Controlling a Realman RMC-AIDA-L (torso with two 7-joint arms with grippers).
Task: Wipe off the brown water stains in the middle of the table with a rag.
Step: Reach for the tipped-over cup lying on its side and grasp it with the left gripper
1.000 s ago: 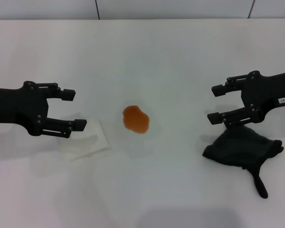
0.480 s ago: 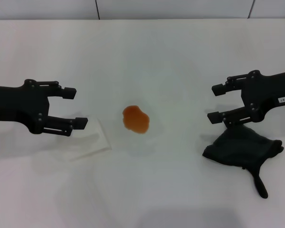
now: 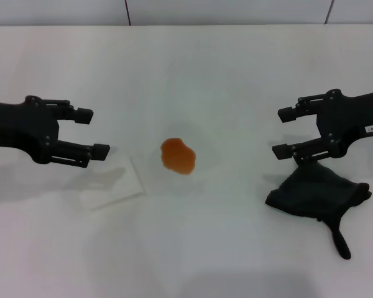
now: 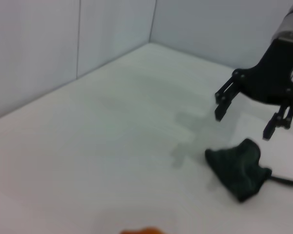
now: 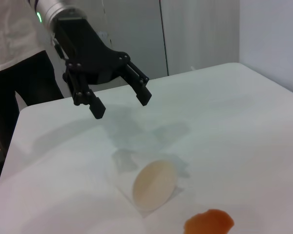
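Fingers of the right gripper (image 3: 285, 132) are spread apart, hovering just above and beside the rag (image 3: 315, 193), not touching it. Left gripper (image 3: 92, 131) hangs apart-fingered over a tipped paper cup (image 3: 112, 186). Between both, the brown water stains (image 3: 178, 155) sit mid-surface (image 3: 193, 68).

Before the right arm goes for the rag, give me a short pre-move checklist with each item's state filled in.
1. Rag in plain sight and free on the table: ok.
2. Right gripper open, hovering beside the rag on its far side, not touching it: ok.
3. Brown water stains not yet wiped, one blotch mid-table: ok, target located.
4. Tipped paper cup lies beside the stain: not ok, could be hit by a wide wipe.
5. Left gripper open, holding nothing, off to the robot's left of the stain: ok.
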